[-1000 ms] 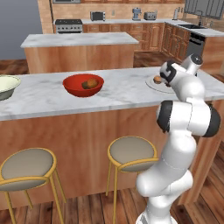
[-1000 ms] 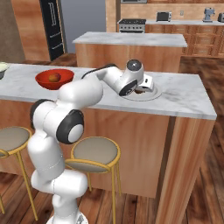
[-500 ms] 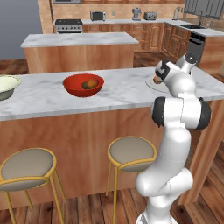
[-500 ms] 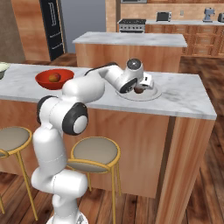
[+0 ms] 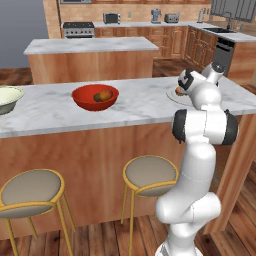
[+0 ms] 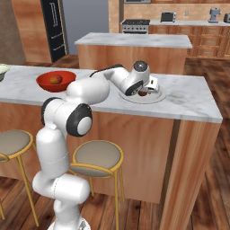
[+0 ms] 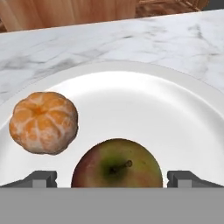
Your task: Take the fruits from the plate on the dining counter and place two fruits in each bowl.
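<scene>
On the dining counter [image 5: 135,107] lies the pale plate [image 7: 175,109], holding a peeled orange fruit [image 7: 43,122] and a red-green apple [image 7: 117,164]. My gripper [image 7: 113,179] hovers low over the plate, open, with one fingertip on each side of the apple and clear of it. In the right base view the gripper [image 6: 146,90] is over the plate [image 6: 155,96], next to a dark fruit [image 6: 143,93]. The red bowl [image 5: 95,97] holds two fruits. The cream bowl [image 5: 7,97] stands at the far left.
A shorter marble-topped island [image 5: 90,47] stands behind the counter. Two round stools [image 5: 150,172] are tucked under its front. The counter's right end [image 6: 211,112] is close beyond the plate.
The arm has reached farther over the plate and the hand has come down toward the fruit. The jaws have stayed open.
</scene>
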